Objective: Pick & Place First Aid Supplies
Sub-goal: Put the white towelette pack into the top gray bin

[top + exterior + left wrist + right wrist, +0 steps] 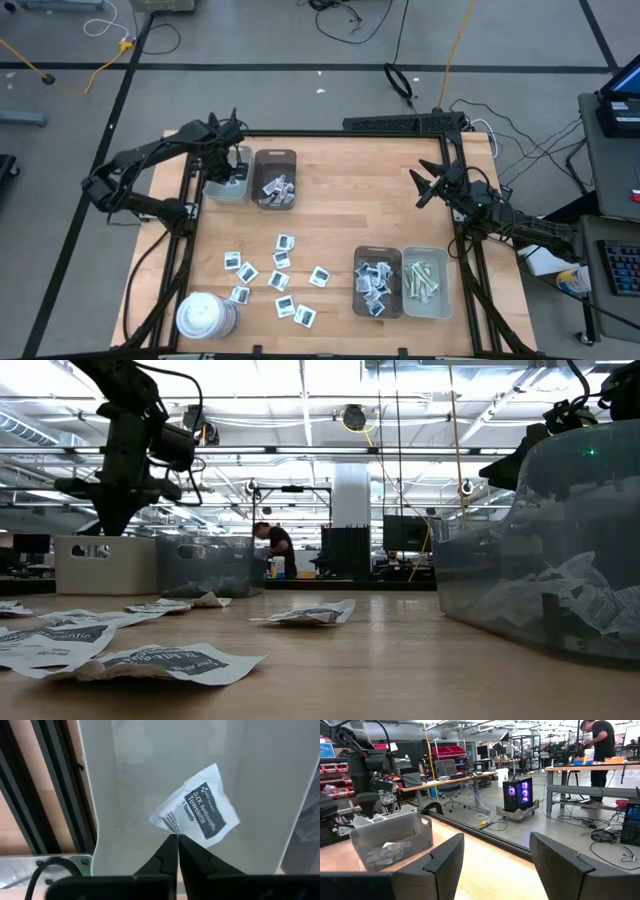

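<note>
The left gripper [177,840] hung over the pale bin [226,189] at the far left of the table [340,200], its fingers pressed together. A white towelette packet [196,809] hung from the fingertips, above that bin's floor. The bin below it looked empty.

Next to the pale bin, the dark grey bin [275,178] held a heap of packets. Toward the near right, well away from the pale bin, another dark bin [377,281] was also partly filled, and the clear bin [427,282] touching it held pale green wrapped strips [421,277].

So the sorting seemed well under way but not finished. About ten loose packets [281,278] lay scattered on the wood nearer the front edge than the pale bin, each apart from the others.

The right gripper [495,865] waited with its jaws part open and nothing between them, across the table from the pale bin, near the far right edge.

A large white cylinder [206,315] stood at the front edge, straight down the table from the pale bin and just beside the nearest loose packets; I judged it might crowd a reach for those. A person [275,546] worked in the room beyond the pale bin.
</note>
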Tool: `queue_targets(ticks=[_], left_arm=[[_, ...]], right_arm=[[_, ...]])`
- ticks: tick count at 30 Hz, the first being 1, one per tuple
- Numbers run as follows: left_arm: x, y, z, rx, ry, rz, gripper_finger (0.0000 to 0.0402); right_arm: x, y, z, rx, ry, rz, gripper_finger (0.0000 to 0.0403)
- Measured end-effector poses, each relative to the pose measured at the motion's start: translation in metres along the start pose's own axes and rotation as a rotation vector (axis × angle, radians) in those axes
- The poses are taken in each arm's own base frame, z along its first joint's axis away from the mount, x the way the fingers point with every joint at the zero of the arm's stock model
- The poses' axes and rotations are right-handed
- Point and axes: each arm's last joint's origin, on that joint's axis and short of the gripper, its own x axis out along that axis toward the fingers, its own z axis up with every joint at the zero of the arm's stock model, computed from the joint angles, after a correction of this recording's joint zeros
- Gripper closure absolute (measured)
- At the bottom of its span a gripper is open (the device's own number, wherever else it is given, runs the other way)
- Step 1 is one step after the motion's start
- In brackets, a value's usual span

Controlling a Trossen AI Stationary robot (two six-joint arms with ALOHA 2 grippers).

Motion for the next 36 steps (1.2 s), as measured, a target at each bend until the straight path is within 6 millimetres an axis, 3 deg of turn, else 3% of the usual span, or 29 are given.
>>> queue_targets(ticks=[4,13,17,25,36], left_arm=[[0.000,0.000,0.000,-0.003,-0.007,0.001,0.0342],[0.000,0.000,0.000,-0.060,-0.001,-0.007,0.0182],[-0.003,-0.001,0.001,-0.053,0.010,-0.029,0.0141],[-0.022,-0.009,0.006,0.131,-0.068,-0.051,0.0124],[-0.044,-0.034,-0.006,0.788,-0.160,-0.066,0.0124]], right_arm=[[0.000,0.000,0.000,0.000,0.000,0.000,0.0183],[0.000,0.000,0.000,0.000,0.000,0.000,0.0183],[0.000,0.000,0.000,0.000,0.000,0.000,0.0181],[0.000,0.000,0.000,0.000,0.000,0.000,0.0183],[0.000,0.000,0.000,0.000,0.000,0.000,0.0183]])
